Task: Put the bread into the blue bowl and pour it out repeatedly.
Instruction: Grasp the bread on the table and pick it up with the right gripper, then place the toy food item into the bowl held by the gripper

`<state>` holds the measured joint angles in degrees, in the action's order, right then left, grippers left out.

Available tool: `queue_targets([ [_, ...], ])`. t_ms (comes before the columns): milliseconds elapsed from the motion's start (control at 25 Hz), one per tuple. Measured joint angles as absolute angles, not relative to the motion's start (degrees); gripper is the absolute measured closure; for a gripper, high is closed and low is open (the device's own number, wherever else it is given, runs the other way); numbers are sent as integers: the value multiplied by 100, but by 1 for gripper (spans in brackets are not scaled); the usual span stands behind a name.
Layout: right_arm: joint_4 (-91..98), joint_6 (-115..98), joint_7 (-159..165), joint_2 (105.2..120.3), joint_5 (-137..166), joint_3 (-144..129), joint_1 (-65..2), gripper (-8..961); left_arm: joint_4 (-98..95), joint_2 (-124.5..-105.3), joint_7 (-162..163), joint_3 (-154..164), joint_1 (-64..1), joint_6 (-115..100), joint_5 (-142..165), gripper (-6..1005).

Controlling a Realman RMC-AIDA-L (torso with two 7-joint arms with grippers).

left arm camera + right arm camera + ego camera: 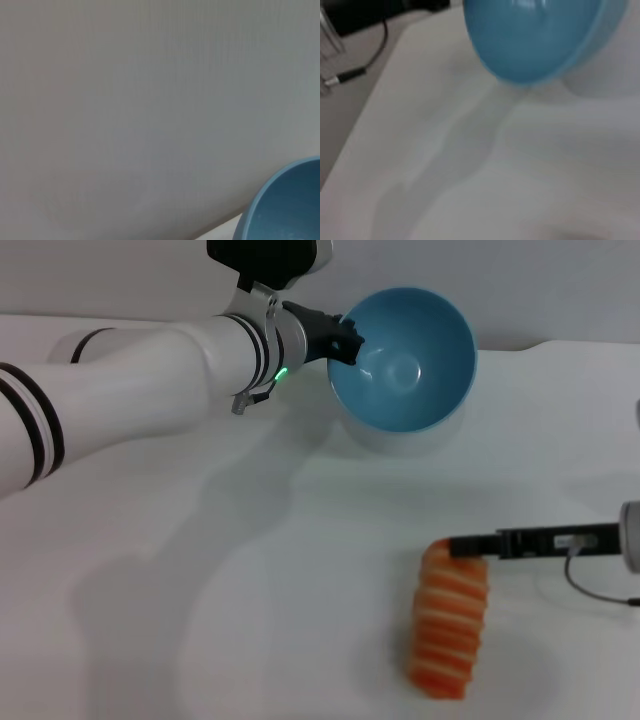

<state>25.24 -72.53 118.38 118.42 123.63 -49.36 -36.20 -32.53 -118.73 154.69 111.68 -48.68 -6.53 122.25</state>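
Over the white counter [250, 570] the left gripper [345, 343] is holding the tilted, smooth light-blue plastic bowl [405, 360], jaws pinching its rim; the right gripper's [466, 545] closed jaws are touching the orange, cream-striped ridged toy loaf [450, 620] lying below.

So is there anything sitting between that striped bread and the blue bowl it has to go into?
Nothing visible. Bare white table lies between the bread and the blue bowl. The left tool holds the bowl tilted at its rim; the right tool is at the bread's far end.
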Motion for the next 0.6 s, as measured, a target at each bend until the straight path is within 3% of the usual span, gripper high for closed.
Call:
queue_targets([
  [600, 4499, -7796, 11789, 11836, 11706, -4918, -3430, 839, -3240, -11829, 15414, 11126, -4915, -1269, 12227, 1000],
])
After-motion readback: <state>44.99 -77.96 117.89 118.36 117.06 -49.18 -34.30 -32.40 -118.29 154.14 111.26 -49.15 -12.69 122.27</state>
